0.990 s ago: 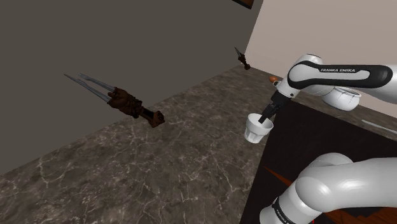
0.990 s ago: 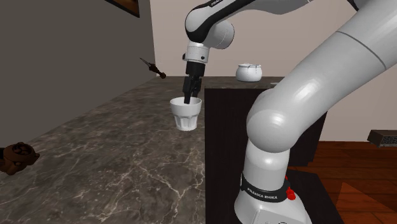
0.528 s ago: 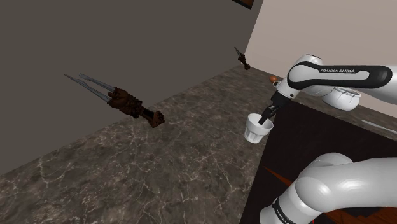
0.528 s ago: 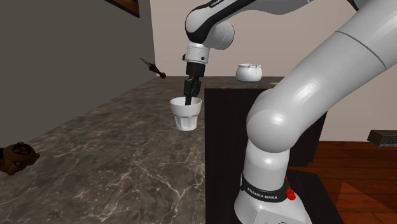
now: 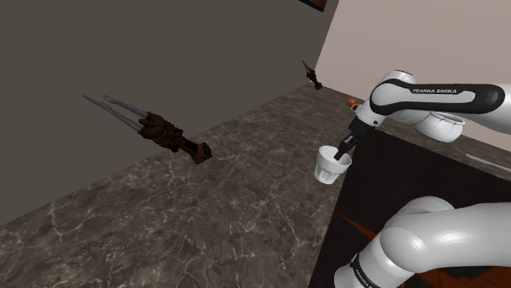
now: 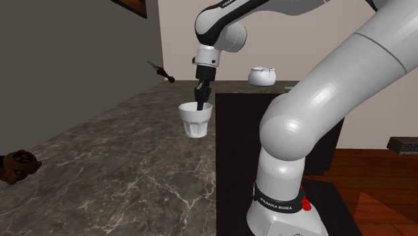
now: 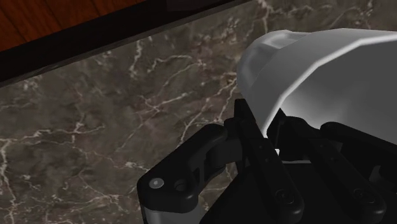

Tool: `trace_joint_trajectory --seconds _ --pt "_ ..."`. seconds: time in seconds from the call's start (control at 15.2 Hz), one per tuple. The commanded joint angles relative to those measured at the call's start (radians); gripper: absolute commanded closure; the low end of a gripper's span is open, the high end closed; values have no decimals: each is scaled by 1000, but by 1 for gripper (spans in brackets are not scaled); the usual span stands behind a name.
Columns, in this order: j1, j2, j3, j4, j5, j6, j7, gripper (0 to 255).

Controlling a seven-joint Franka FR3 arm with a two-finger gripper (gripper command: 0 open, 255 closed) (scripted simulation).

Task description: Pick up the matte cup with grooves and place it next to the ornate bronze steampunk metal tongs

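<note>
The white grooved cup stands upright on the dark marble counter, near the edge by my stand. My black gripper comes down from above onto its rim. In the wrist view the gripper is shut on the wall of the cup, one finger inside and one outside. The brown ornate tongs, with long grey prongs, lie far off toward the shoulder view's left, against the grey wall. Their brown end shows at the second exterior view's left edge.
A small dark dagger-like object sits at the counter's far end by the wall. A white lidded bowl rests on the counter beyond the dark cabinet. Wooden floor lies beyond my stand.
The fingers have closed from wide apart onto the cup's rim. The arm and the cup have stayed in place.
</note>
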Motion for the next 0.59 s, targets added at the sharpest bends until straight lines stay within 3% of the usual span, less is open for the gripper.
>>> trace_joint_trajectory --seconds 0.0,0.53 --pt "0 0 0 0 0 0 0 255" --pt "4 -27 31 88 14 -114 18 255"
